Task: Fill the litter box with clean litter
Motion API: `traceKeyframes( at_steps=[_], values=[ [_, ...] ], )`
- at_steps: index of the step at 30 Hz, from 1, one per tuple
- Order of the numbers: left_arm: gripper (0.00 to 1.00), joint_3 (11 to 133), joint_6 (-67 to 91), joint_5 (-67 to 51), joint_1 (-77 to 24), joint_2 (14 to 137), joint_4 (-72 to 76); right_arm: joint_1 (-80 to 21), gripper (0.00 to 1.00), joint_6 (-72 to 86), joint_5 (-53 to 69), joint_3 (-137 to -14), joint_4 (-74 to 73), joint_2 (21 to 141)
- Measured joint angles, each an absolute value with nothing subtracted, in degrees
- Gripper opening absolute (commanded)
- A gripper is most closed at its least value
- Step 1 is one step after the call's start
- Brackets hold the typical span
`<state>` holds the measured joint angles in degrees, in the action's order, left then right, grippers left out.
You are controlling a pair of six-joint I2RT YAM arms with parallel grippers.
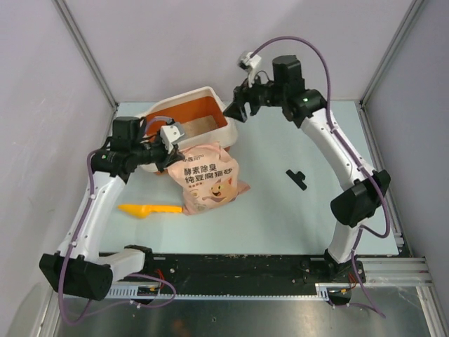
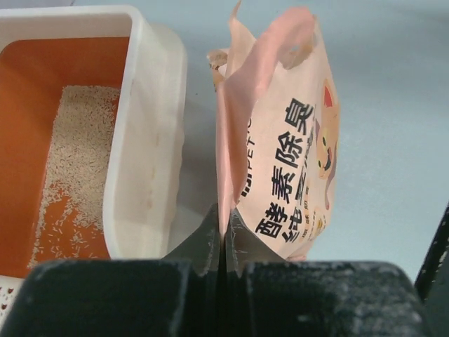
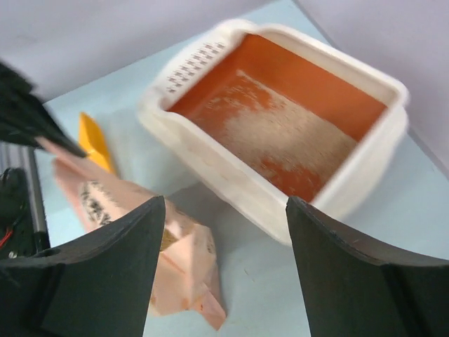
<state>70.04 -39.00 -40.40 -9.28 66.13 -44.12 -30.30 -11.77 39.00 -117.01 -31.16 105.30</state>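
Clamping the bag (image 2: 287, 175) by its top edge, the left gripper (image 2: 223, 242) is holding it beside the box (image 2: 144, 140). The right gripper (image 3: 224, 210) is hovering nearby, jaws spread, empty. Litter (image 2: 81, 154) is thinly covering the box's floor.

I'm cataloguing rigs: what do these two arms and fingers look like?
The left arm and right arm have white links between chunky black joint housings. Thin purple cables loop along both. The fingers are broad matt black wedges. Each wrist carries a small white camera.
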Motion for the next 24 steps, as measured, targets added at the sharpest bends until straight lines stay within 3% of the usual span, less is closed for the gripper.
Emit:
traceKeyframes(
  at_steps=[5,13,24],
  values=[
    [0.00,68.4,-35.2,-40.3,-9.6,61.9,-45.1,-28.3,0.80,-6.6,33.5,-111.3,-32.6,103.5],
    [0.00,64.9,-29.4,-40.2,-9.8,56.8,-44.3,-34.7,0.88,-4.8,30.0,-99.6,-38.4,102.6],
    [0.00,64.2,-25.7,-40.2,-9.8,56.1,-43.4,-38.6,0.99,-2.5,21.8,-99.5,-39.6,102.7]
  ],
)
